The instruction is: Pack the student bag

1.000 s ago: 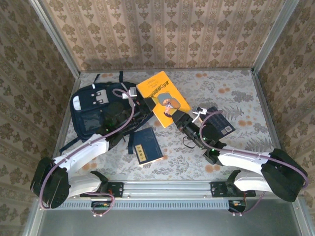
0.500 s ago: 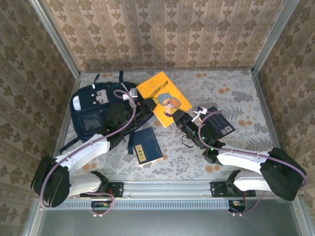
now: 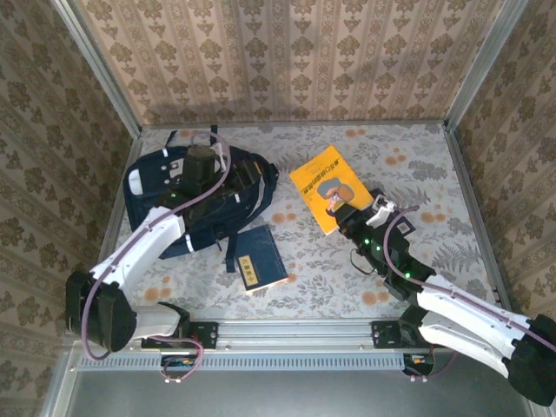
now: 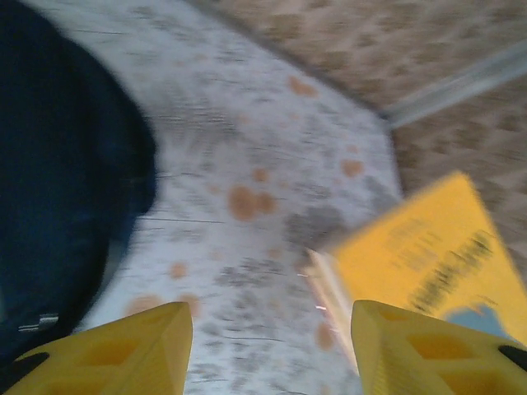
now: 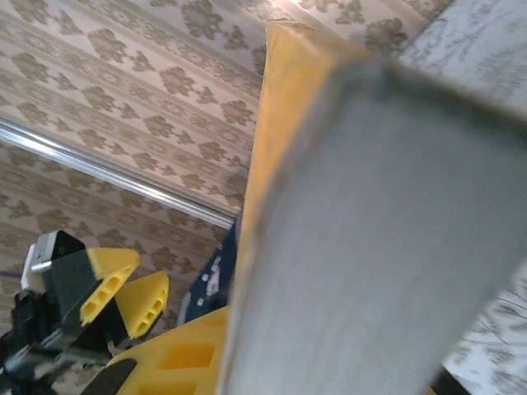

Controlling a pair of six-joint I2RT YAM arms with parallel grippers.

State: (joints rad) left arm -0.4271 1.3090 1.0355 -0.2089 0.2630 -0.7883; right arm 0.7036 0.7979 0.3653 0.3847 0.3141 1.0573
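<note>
Top external view: my right gripper [image 3: 342, 205] is clamped on the book [image 3: 321, 176], right of the bag [image 3: 146, 207]; my left gripper [image 4: 272, 325], fingers apart, hovers over the bag; I judge the next move is taking hold of the bag with my left gripper.

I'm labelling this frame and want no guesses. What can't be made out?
Top view: the left arm lies over the student bag, so open or zipped is unclear.
Left wrist view: the title on the yellow book is motion-blurred.
Top view: the right arm partly covers the dark book.
Right wrist view: the yellow book's blurred page edge blocks most of the table.
</note>
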